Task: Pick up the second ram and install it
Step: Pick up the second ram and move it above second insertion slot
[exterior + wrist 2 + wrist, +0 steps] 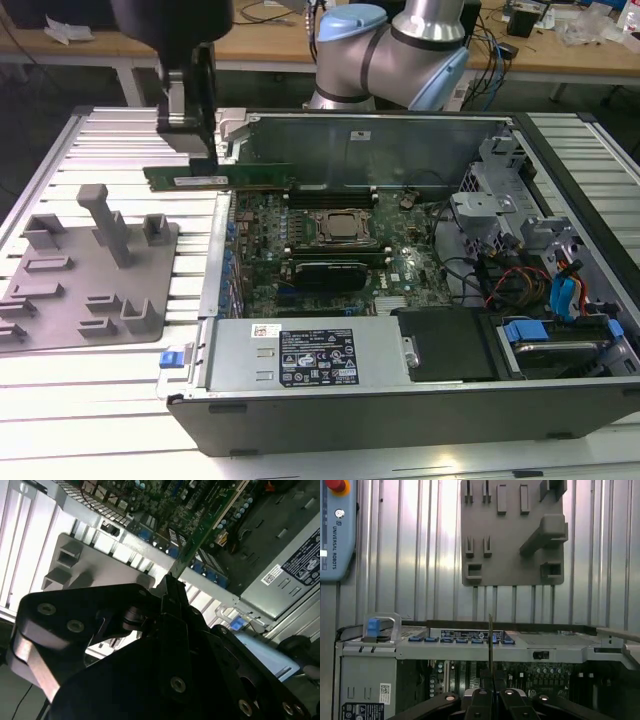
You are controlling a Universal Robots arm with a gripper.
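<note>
Above the open computer case's (420, 405) wall on the exterior view's left, the arm hangs with its claw (203, 150) pointing down, clamped on the second ram (225, 177), held level and clear of the motherboard (262, 250) below. A grey holder plate (70, 300) sits beside the case on the slatted tabletop (120, 150).

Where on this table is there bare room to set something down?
In the exterior view, bare ribbed table lies beyond the grey holder plate and in front of it, beside the computer case. Inside the case is crowded. The tool holds the second ram over its edge.
</note>
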